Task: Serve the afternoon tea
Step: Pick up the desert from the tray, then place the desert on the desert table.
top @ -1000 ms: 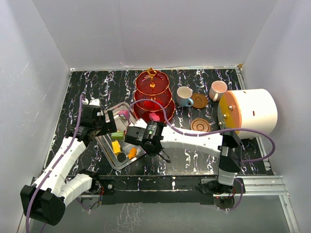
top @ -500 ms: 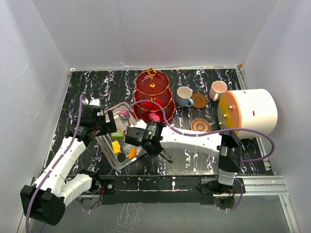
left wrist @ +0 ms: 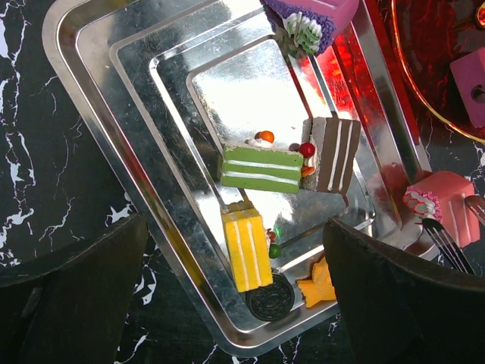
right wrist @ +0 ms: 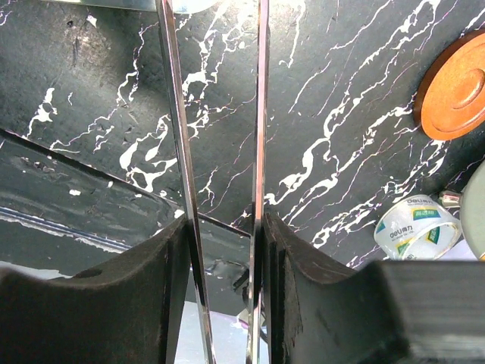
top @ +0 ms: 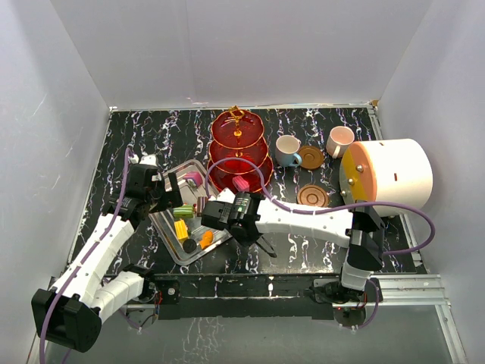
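The left hand [top: 165, 193] hung wide over the tray [left wrist: 98, 114] of sweets [left wrist: 261, 167] — poised, I judge, to pick. The right hand [right wrist: 220, 243] pinched tongs [right wrist: 174, 136] just beside a pink sweet [left wrist: 443, 199] — likely bound for the stand [top: 239, 144] behind.

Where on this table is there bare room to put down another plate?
The table is bare at the far left, between its edge and the red stand. The near strip by the lone saucer is free too, though the right arm spans it. Crowded: around the tray and the white cylinder.
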`<state>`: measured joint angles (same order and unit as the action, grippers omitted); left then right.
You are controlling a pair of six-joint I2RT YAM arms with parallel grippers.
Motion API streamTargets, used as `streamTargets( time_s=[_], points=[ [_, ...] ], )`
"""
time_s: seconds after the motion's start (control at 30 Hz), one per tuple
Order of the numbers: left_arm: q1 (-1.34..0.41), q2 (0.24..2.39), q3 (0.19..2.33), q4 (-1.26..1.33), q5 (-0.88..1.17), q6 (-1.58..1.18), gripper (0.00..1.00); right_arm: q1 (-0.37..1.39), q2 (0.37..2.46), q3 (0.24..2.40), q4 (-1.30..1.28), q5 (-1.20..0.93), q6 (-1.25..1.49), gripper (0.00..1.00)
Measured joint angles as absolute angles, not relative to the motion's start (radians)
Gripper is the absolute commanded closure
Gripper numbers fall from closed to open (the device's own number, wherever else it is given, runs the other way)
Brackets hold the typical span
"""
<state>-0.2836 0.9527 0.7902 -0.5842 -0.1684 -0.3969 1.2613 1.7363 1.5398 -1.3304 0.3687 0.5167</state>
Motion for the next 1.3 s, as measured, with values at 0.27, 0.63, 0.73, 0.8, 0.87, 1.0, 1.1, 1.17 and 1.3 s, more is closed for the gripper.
streamTargets(
  time_s=[0.27,0.63,0.73,0.8,0.87,1.0,1.1,1.17,1.3],
  points=[
    [-0.284,0.953,0.79,-0.584,-0.168,-0.397,0.02,1.261,1.736,1.507,-1.334,0.384,0.521,0.61],
    [-0.284,0.953,0.79,-0.584,-0.168,-0.397,0.02,1.261,1.74,1.502,-1.331,0.42,0.517,0.6],
    [-0.285,0.953,0.79,-0.584,-0.168,-0.397,0.02,1.261,1.742,1.484,-1.333,0.429,0.516,0.59],
    [-0.286,0.953,0.79,-0.584,-0.168,-0.397,0.02,1.261,1.744,1.475,-1.333,0.432,0.514,0.59],
    [-0.286,0.953,0.79,-0.584,-0.168,-0.397,0.02,1.26,1.755,1.475,-1.332,0.442,0.513,0.59],
    [-0.286,0.953,0.79,-0.584,-0.168,-0.397,0.02,1.248,1.785,1.475,-1.328,0.45,0.506,0.59],
    [-0.286,0.953,0.79,-0.584,-0.168,-0.397,0.02,1.231,1.789,1.475,-1.324,0.451,0.499,0.59],
    [-0.286,0.953,0.79,-0.584,-0.168,-0.397,0.02,1.217,1.789,1.475,-1.32,0.453,0.496,0.59],
    [-0.286,0.953,0.79,-0.584,-0.168,-0.397,0.02,1.197,1.789,1.456,-1.3,0.456,0.489,0.62]
  ],
)
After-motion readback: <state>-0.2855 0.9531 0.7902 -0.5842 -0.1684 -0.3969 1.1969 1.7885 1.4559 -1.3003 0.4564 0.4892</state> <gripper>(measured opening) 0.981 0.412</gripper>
